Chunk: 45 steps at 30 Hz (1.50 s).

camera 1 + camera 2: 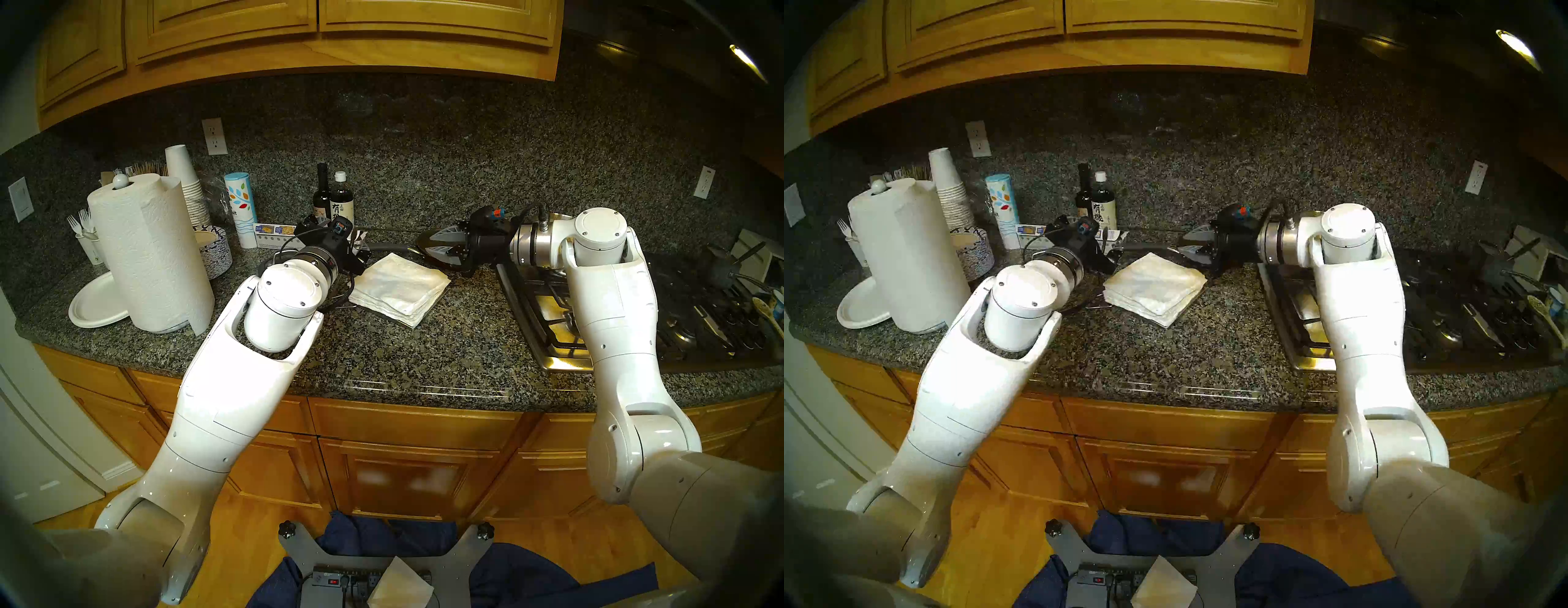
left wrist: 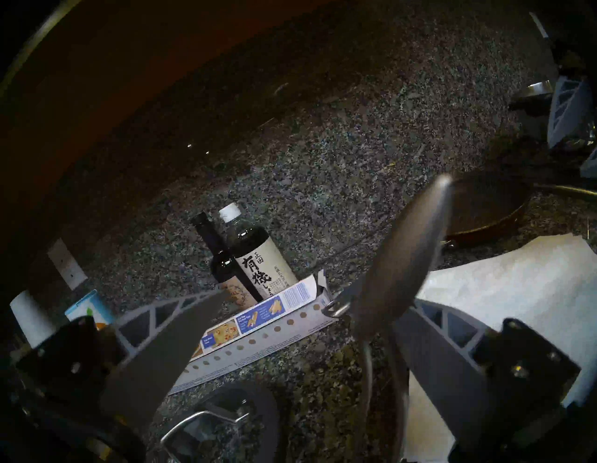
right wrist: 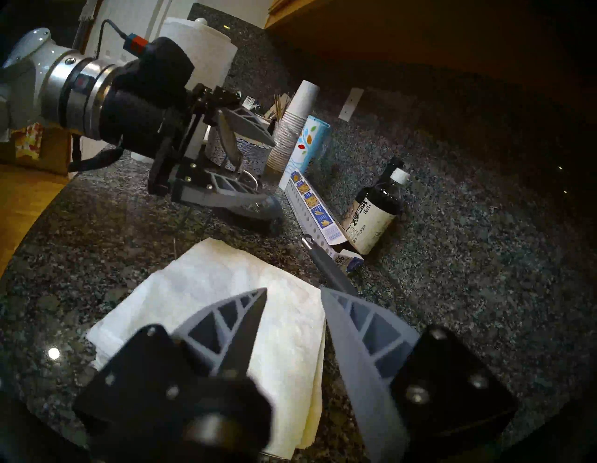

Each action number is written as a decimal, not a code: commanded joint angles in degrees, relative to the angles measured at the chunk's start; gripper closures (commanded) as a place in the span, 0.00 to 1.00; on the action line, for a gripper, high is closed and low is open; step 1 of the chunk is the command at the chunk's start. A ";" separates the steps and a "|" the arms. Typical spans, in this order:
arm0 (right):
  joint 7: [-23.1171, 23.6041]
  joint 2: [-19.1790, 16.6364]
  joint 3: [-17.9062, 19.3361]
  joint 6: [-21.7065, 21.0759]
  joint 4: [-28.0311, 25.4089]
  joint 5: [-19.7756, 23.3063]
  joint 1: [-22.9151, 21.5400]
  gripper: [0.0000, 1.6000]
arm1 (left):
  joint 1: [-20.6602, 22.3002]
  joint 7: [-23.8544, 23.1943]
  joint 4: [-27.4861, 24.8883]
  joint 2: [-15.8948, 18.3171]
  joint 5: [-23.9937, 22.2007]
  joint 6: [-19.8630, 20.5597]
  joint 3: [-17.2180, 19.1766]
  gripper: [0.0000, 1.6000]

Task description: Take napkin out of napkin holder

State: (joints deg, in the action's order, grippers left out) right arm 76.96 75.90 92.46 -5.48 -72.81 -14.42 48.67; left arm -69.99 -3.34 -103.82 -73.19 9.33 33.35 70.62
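Two dark bottles (image 1: 331, 196) stand on the counter (image 1: 424, 339). One paper towel roll (image 1: 150, 250), one napkin pile (image 1: 399, 288), one frying pan (image 2: 484, 207).

Napkin pile (image 1: 399, 288) mid-counter; paper towel roll (image 1: 148, 250) left; stove (image 1: 551, 310) right.

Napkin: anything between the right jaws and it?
Nothing visible. The right gripper hangs open over the napkin; the napkin holder's wire arm is raised clear of it, at the left gripper.

The speckled granite counter (image 1: 424, 352) carries a napkin stack (image 1: 399, 288) (white), 2 bottles (image 1: 335, 199) and a towel roll (image 1: 148, 250).
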 commanded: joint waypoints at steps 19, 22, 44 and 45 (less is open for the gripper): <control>-2.47 -2.51 1.22 0.24 2.24 -1.91 -0.25 0.50 | -7.02 -16.42 -14.91 2.92 -20.42 1.26 14.72 0.00; -2.65 -2.47 1.24 0.42 3.12 -2.22 -0.15 0.50 | -8.26 -18.50 -16.34 3.08 -23.19 1.28 17.49 0.00; -3.67 -1.70 0.05 2.25 9.14 -3.75 -2.48 0.53 | -10.92 -23.41 -16.77 1.66 -30.27 -0.16 25.38 0.00; -3.71 -1.63 0.00 2.33 9.43 -3.77 -2.69 0.53 | -10.95 -23.54 -16.86 1.66 -30.38 -0.19 25.62 0.00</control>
State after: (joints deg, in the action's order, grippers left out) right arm 73.95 73.70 92.81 -3.54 -64.28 -18.02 49.79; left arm -81.95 -26.09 -119.13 -70.76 -19.21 34.71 93.99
